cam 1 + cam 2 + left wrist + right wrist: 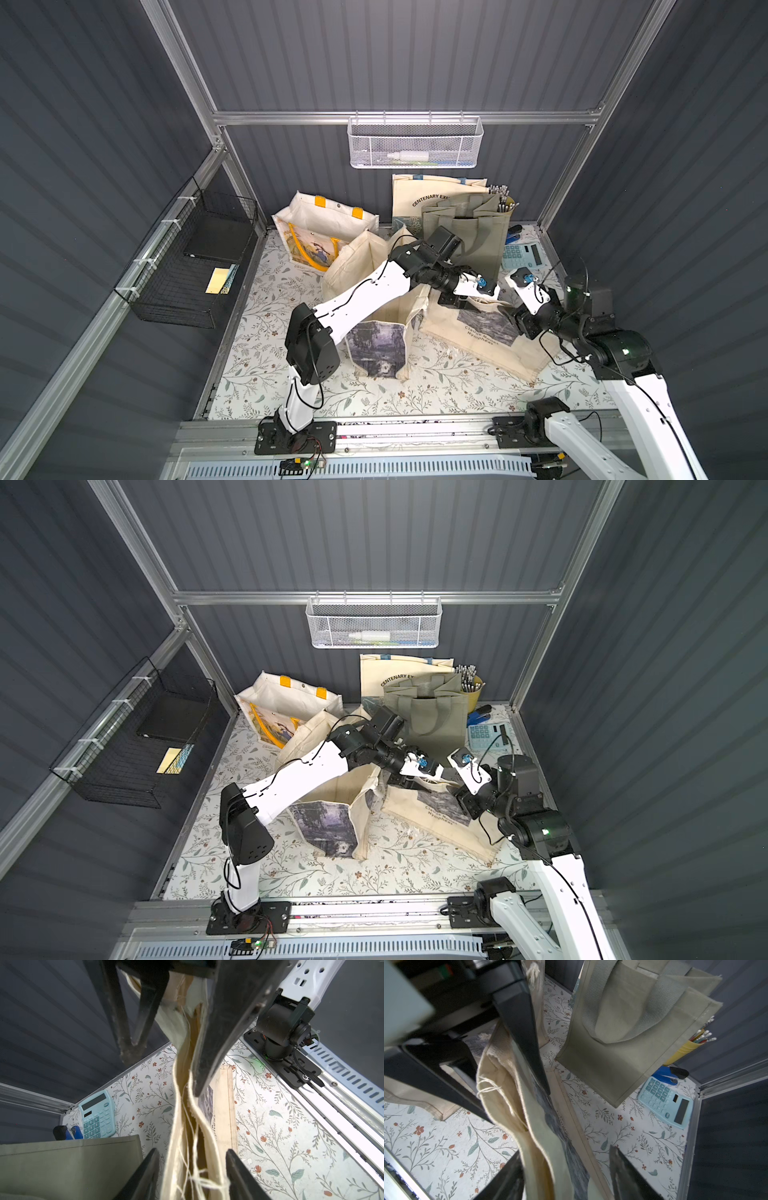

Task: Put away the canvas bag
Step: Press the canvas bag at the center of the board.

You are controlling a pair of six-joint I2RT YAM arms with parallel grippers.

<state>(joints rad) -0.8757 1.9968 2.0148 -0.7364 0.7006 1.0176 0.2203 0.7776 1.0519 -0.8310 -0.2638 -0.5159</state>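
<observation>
Left wrist view puts the left gripper (191, 1153) astride the bunched, frayed top rim of the canvas bag (225, 1105). You can see its two dark fingers standing apart on either side of that loose cream fold, so the jaws are around the rim but not clamped on it. Right wrist view shows the right gripper (566, 1153) around the same rim just beside it, and its jaws stand apart too: one finger lies against the cloth, while flowered paper shows between the cloth and the other finger. In a top view you find the bag right of centre in the frame, its lower edge on the floral table (436, 386), its printed face turned up, and its rim raised where the two grippers meet. Just above it in the frame a grey-green tote (465, 237) stands upright, with a pale blue calculator (521, 254) and a blue stapler (514, 233) to its right. An open cream tote (361, 257) stands to the left of the bag, with the left arm passing over it.
</observation>
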